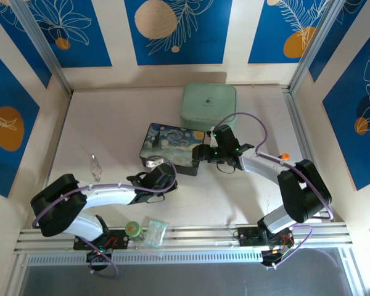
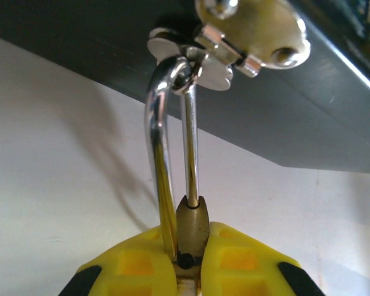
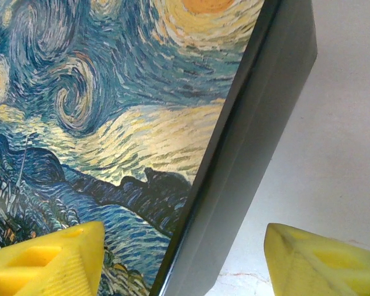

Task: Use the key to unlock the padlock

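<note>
The left jaws are squeezed shut on the little padlock (image 2: 193, 217). Its long silver shackle (image 2: 157, 142) points straight out ahead of them and hooks through the clasp (image 2: 259, 31) on the painted box (image 2: 308, 117). The right jaws are wide apart over the box's dark edge, so the left arm (image 1: 111, 194) is nearer, and the keyhole end is probably tucked back between its jaws.

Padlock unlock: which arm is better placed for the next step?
Right. The left hand is shut on the small brass padlock, its silver shackle hooked through the metal hasp of the painted box. The right hand stands open and empty astride the box edge, so it looks free.
</note>
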`<state>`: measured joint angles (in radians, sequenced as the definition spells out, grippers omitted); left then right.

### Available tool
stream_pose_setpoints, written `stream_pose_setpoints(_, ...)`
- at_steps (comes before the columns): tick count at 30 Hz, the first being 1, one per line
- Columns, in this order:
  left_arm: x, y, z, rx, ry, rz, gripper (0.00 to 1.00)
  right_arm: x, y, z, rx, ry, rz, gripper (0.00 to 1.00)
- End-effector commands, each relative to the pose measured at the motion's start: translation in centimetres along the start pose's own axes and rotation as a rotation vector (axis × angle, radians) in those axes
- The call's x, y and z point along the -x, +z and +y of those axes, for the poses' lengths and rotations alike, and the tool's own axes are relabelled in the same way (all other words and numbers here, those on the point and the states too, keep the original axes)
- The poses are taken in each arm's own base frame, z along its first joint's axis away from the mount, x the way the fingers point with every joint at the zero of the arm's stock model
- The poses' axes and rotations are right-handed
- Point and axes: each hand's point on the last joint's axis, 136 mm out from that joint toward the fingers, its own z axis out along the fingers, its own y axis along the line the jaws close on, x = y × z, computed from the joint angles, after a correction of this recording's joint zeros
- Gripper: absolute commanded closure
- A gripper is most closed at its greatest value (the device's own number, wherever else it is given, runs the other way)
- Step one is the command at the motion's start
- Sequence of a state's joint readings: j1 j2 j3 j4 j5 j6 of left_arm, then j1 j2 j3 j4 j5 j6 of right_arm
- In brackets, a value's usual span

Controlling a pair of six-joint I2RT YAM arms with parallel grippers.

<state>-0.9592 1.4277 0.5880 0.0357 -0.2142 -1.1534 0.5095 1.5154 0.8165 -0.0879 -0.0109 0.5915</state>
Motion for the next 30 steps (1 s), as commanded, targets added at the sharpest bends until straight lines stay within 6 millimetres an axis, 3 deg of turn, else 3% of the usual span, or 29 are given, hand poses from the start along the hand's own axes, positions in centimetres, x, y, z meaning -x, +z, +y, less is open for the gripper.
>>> stream_pose_setpoints(1, 1.0, -0.9, 4.8, 0.224, 0.138, -0.041, 1.00, -3.9, 1.1, -4.5, -0.156, 0.032, 0.121, 0.33)
stream_pose_setpoints(9, 0.9, -0.5, 6.4, 0.302, 0.186, -0.038, 0.95, -3.3, 1.1, -4.3, -0.154, 0.030, 0.111, 0.35)
stream_pose_setpoints(15, 0.5, 0.4, 6.1, 0.259, 0.180, -0.033, 0.87, -3.1, 1.0, -4.2, -0.153, 0.022, 0.108, 0.35)
stream_pose_setpoints(30, 2.1, 1.3, 4.1, 0.225, 0.246, -0.095, 0.79, -3.4, 1.3, -3.9, -0.128, 0.030, 0.115, 0.35)
